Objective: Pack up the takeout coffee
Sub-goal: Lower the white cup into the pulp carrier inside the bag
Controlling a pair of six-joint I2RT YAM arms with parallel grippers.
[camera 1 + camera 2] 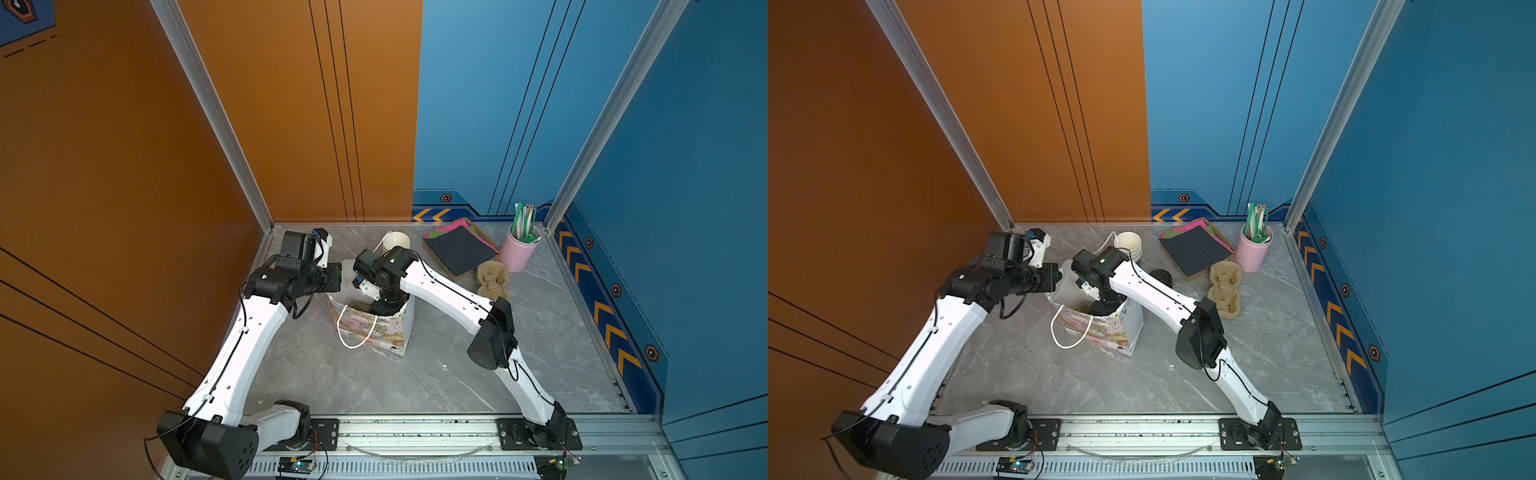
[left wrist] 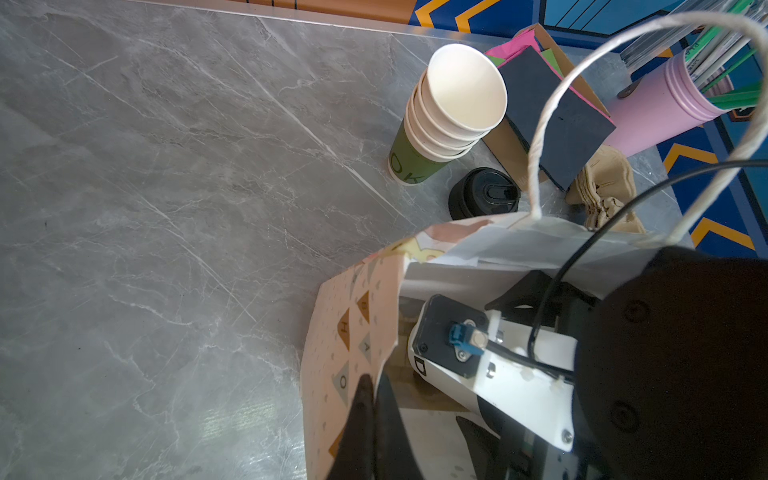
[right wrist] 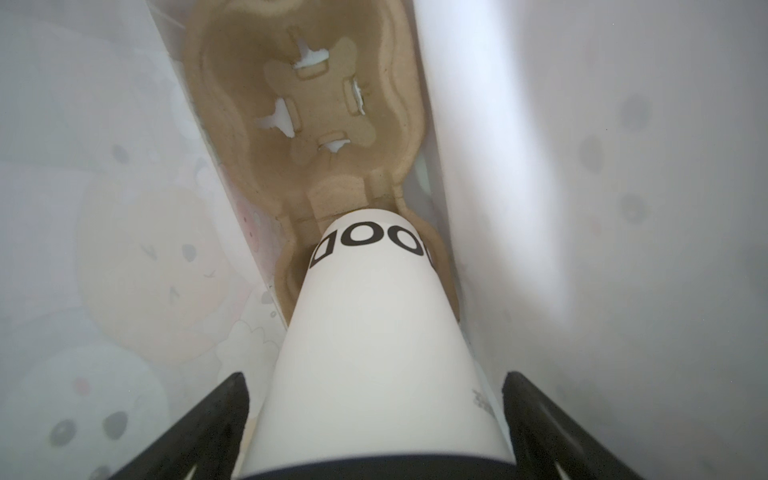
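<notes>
Step in hand: judged to be the let-go, with the cup already down inside the bag and the right arm due to come out.
Coffee: the takeout coffee [image 3: 374, 332] stood upright in the near pocket of the pulp tray [image 3: 316, 83] at the bottom of the paper bag [image 1: 374, 332]; the far pocket was empty, and only a dark sliver of the lid showed in the right wrist view.
Right gripper: the right gripper [image 3: 376, 378] was deep in the bag with its jaws wide apart. A clear gap showed on each side of the cup, so it gripped nothing.
Left gripper: the left gripper [image 2: 374, 382] was closed tight on the bag's side wall near the rim, pinching the paper and holding the mouth open.
Way out: a good exit would lift straight up along the cup's own axis with the jaws kept wide, so neither finger drags the tapered wall or catches the lid.
Bag hold: the left pinch should probably last until the right wrist clears the rim, since the bag looked light and could rise with the arm.
Snags: the cord handle [image 2: 536, 158] looped close over the right arm, and the bag walls sat close on both sides of the fingers.
Check: whether the cup's base was fully seated in its pocket could not be told.
Elsewhere: the stack of lidless cups [image 2: 449, 112] and a loose black lid [image 2: 484, 193] stood on the bench [image 1: 457, 374] behind the bag, out of the path.
</notes>
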